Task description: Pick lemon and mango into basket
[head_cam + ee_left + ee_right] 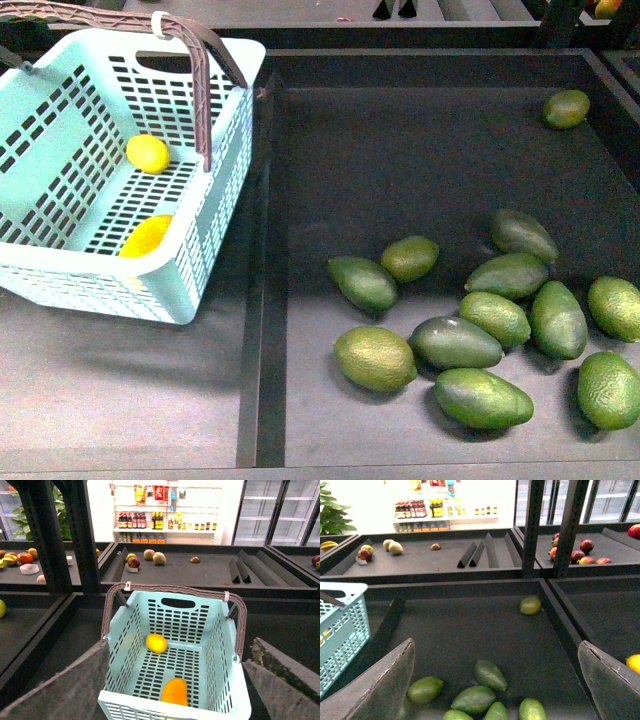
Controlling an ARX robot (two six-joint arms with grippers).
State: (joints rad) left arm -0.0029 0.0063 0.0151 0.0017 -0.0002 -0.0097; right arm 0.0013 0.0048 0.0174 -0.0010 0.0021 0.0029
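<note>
Green oval fruits [456, 343], a dozen or so, lie nearest in the front view, loose on the dark matte floor of the display bin [420, 160]; skins pebbled, dull-glossy.

Basket [215, 200]: light teal plastic, rectangular, slotted walls and floor, brown swing handles; stands on the worktop [110, 390] just beside the bin. Stiff and light by the look of it; best taken by a handle or the rim.

Mango [175, 691]: orange-yellow, smooth, elongated; lies on the basket floor against the near wall. Probably the heavier fruit, firm, somewhat slippery; hold across its narrow middle.

Lemon [156, 643]: yellow, small oval; lies on the basket floor, apart from the mango, toward the far wall. Likely light, firm, prone to roll; hold across the belly.

Left gripper [175, 680]: grey padded fingers spread, empty, short of the basket.

Right gripper [495, 680]: fingers spread, empty, over the bin.

Both task fruits appear delivered.
</note>
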